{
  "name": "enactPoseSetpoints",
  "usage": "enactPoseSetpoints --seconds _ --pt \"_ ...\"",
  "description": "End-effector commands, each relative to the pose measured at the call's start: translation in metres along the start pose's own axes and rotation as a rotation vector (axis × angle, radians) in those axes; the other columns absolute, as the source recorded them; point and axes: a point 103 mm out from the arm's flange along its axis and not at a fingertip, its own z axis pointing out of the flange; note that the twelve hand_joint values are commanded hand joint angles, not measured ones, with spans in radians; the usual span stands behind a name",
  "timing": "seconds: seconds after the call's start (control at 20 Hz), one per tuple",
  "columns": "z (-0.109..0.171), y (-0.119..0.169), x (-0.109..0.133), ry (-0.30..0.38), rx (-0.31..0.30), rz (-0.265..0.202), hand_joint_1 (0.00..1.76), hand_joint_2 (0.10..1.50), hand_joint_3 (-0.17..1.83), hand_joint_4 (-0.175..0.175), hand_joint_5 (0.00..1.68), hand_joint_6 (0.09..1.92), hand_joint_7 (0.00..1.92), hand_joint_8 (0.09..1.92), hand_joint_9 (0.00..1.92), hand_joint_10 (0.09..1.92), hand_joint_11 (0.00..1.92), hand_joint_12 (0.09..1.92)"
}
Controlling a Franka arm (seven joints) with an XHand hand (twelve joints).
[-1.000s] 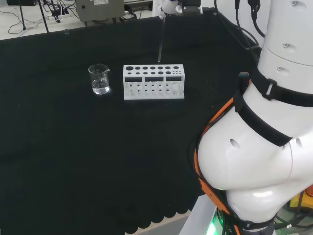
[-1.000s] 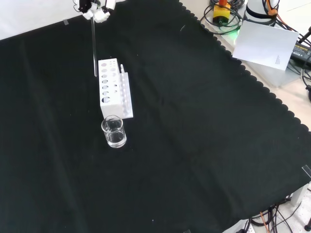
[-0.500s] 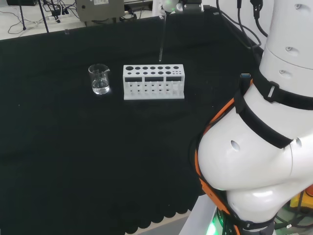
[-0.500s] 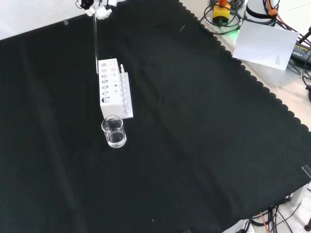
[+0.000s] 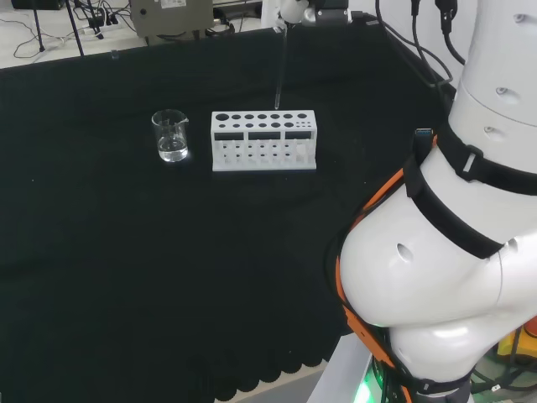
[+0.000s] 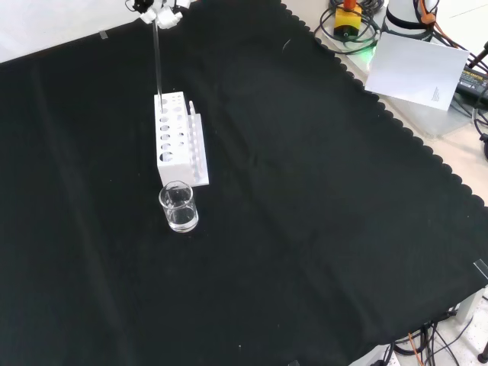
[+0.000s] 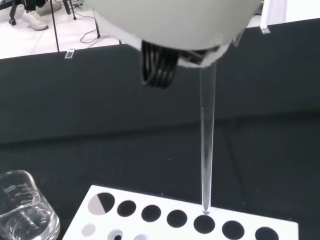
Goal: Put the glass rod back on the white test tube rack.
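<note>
The white test tube rack [image 5: 264,139] [image 6: 177,139] stands on the black cloth, with rows of round holes in its top. My hand [image 5: 294,8] [image 6: 161,9] is high above it, shut on the upper end of the clear glass rod [image 5: 279,67] [image 6: 157,69]. The rod hangs nearly upright. In the wrist view the glass rod [image 7: 206,150] ends just above a hole in the back row of the rack [image 7: 150,210], with no contact that I can see. The blurred white underside of the hand [image 7: 175,20] sits over it.
A small glass beaker [image 5: 171,136] [image 6: 178,207] [image 7: 22,212] holding a little clear liquid stands close to one short end of the rack. The arm's white links [image 5: 453,252] stand at the right of the head view. A white board [image 6: 415,69] and cables lie beyond the cloth's scalloped edge.
The hand has carried the rod a little to the right in the front view. Its lower end has moved from beside the rack to over the rack's top holes.
</note>
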Motion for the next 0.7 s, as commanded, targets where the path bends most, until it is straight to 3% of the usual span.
enactPoseSetpoints --seconds 0.05,0.1,0.15,0.2,0.7 --pt "0.002 -0.006 -0.002 0.005 0.008 0.001 1.22 0.51 0.92 -0.175 1.29 0.77 1.6 0.85 1.69 0.87 1.29 0.96" --pt "0.003 -0.005 -0.001 0.002 0.008 0.001 1.22 0.51 0.92 -0.175 1.29 0.77 1.6 0.85 1.69 0.87 1.29 0.96" --pt "0.005 -0.004 0.002 -0.024 0.016 0.054 1.22 0.51 0.92 -0.175 1.29 0.77 1.6 0.85 1.69 0.87 1.29 0.96" --pt "0.009 -0.002 0.006 -0.024 0.022 0.056 1.22 0.51 0.92 -0.175 1.29 0.77 1.6 0.85 1.69 0.87 1.29 0.96" --pt "0.018 0.003 0.0 0.026 0.022 0.01 1.22 0.51 0.92 -0.175 1.29 0.77 1.6 0.84 1.69 0.87 1.29 0.95"
